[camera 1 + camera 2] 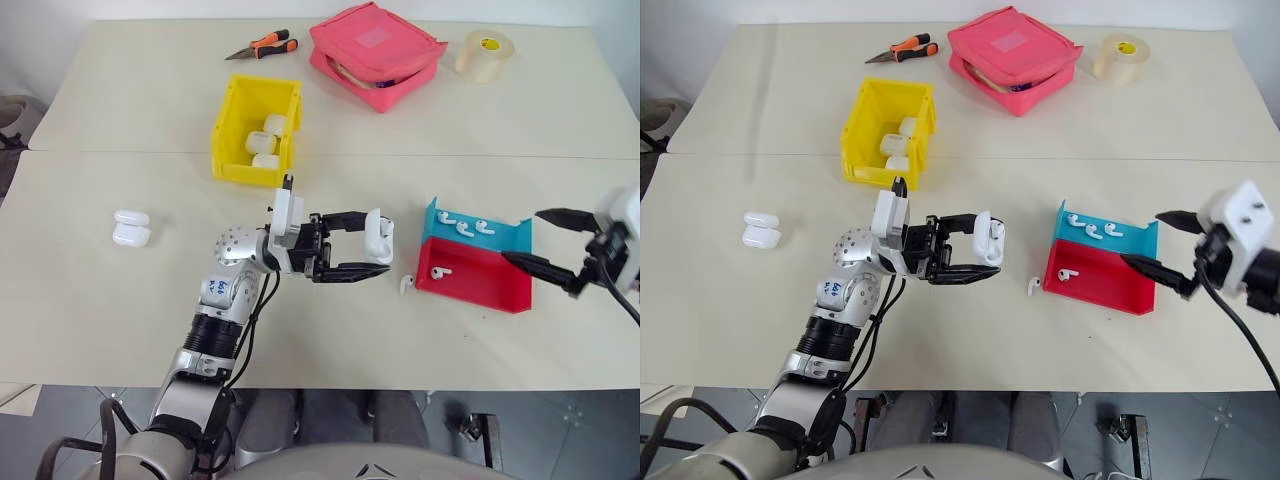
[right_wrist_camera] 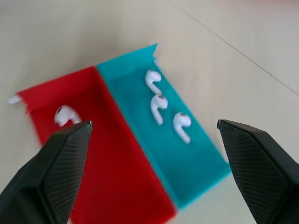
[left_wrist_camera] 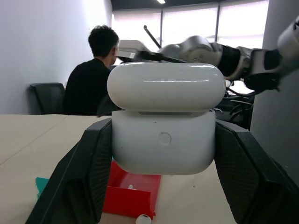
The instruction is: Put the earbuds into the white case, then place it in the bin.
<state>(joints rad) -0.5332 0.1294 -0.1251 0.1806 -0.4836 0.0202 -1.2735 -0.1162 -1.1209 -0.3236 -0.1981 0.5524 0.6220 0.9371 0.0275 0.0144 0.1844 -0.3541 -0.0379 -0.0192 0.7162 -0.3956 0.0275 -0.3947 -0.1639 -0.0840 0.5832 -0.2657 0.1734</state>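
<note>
Left pincer point(image 1: 372, 255) grips white case point(image 1: 378, 236); bin point(image 1: 233, 120) holds perhaps three cases.

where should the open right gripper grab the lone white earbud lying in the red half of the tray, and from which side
Probably from above, fingers closing across the rounded head of the small glossy white earbud in the red half of the shallow red-and-teal plastic tray. It lies flat on the tray floor near a low wall, so a sideways approach looks blocked. The right gripper, open, hangs over the tray.
</note>
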